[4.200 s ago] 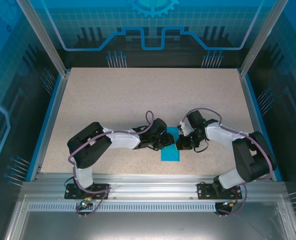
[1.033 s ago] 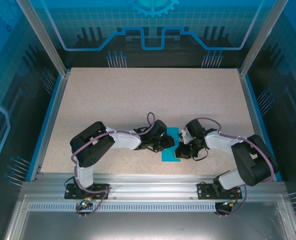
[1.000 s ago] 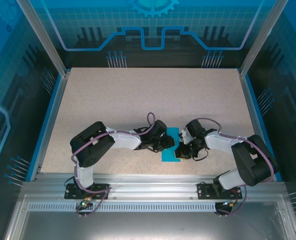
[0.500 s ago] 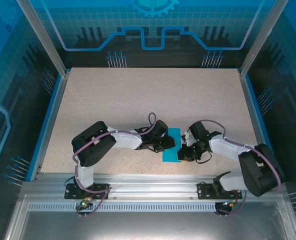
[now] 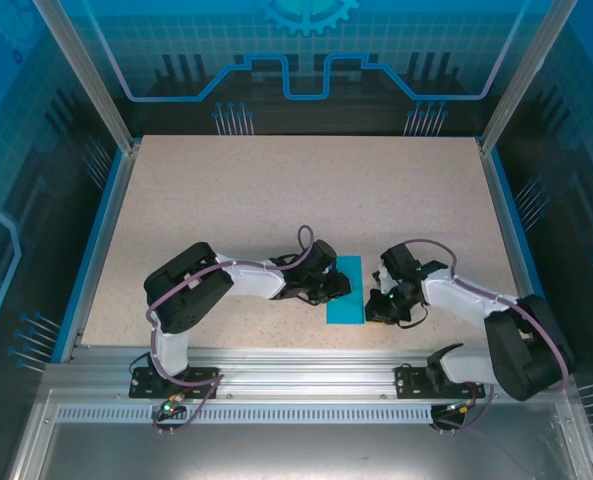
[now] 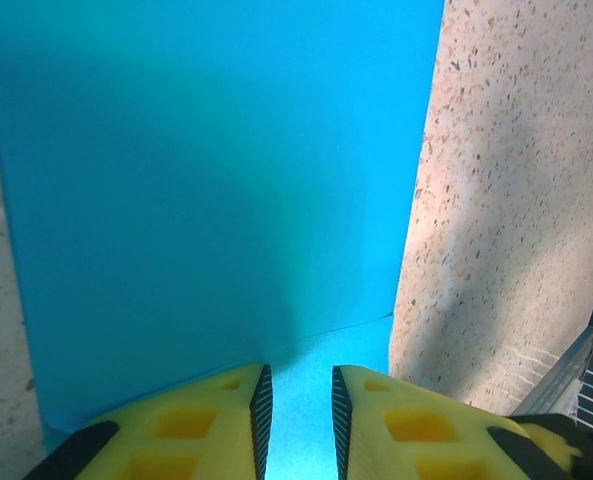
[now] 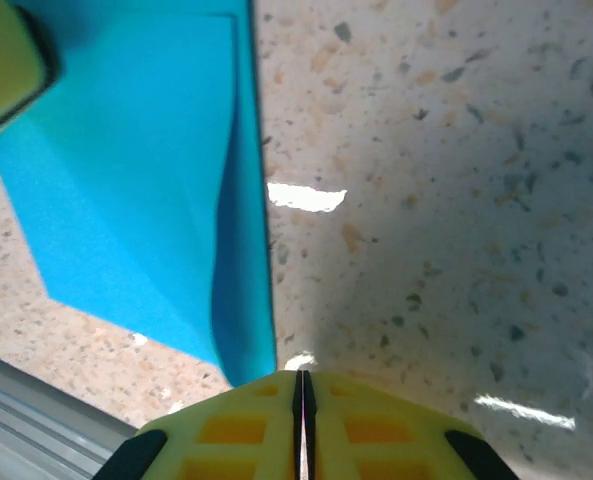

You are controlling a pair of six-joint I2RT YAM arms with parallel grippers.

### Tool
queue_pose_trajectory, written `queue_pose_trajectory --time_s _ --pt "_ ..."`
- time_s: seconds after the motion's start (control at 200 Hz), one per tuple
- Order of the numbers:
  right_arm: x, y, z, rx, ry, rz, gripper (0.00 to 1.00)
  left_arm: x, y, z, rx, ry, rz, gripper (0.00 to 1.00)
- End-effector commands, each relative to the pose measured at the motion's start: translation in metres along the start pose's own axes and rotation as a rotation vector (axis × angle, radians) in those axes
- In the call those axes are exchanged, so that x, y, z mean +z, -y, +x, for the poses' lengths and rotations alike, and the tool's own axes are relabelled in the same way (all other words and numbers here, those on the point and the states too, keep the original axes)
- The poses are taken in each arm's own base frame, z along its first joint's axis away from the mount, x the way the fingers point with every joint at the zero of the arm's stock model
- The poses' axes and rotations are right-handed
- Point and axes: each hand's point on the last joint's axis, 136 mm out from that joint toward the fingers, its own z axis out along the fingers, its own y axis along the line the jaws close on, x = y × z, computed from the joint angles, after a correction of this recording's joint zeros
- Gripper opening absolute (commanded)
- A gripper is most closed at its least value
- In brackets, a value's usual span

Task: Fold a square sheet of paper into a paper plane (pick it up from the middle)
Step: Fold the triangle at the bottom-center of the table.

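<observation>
My left gripper (image 6: 297,400) has its jaws a narrow slit apart. Its tips rest on the left edge of the square sheet of paper (image 6: 206,170), pressing it down rather than pinching it, so it grasps nothing. My right gripper (image 7: 301,385) is clenched tight, its tips meeting at the sheet's near right corner, where the paper's right edge stands a little lifted. Whether a sliver of that edge is caught between the tips I cannot tell from the wrist view.

The sheet lies on the table (image 5: 276,190) between the two grippers as a narrow rectangle. I judge it has been doubled over once, so the centre fold is in and probably being sharpened. The nose corners, the wing folds and the pick-up from the middle are all left to do.

Four seconds ago the right gripper sat at the sheet's far right edge. It has since run down that edge to the near corner, uncovering more of the sheet. The left gripper has hardly shifted from the left edge.
</observation>
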Motion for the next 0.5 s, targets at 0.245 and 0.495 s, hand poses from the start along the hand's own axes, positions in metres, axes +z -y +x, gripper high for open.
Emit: queue_pose_trajectory --time_s 0.245,0.495 --pt "0.008 -0.051 -0.010 -0.089 -0.035 -0.145 0.13 0.008 -0.015 0.006 -0.018 -0.026 -0.055 0.27" --pt "0.021 0.009 0.001 0.042 -0.076 0.058 0.10 0.007 -0.014 0.005 -0.016 -0.021 -0.053 0.27"
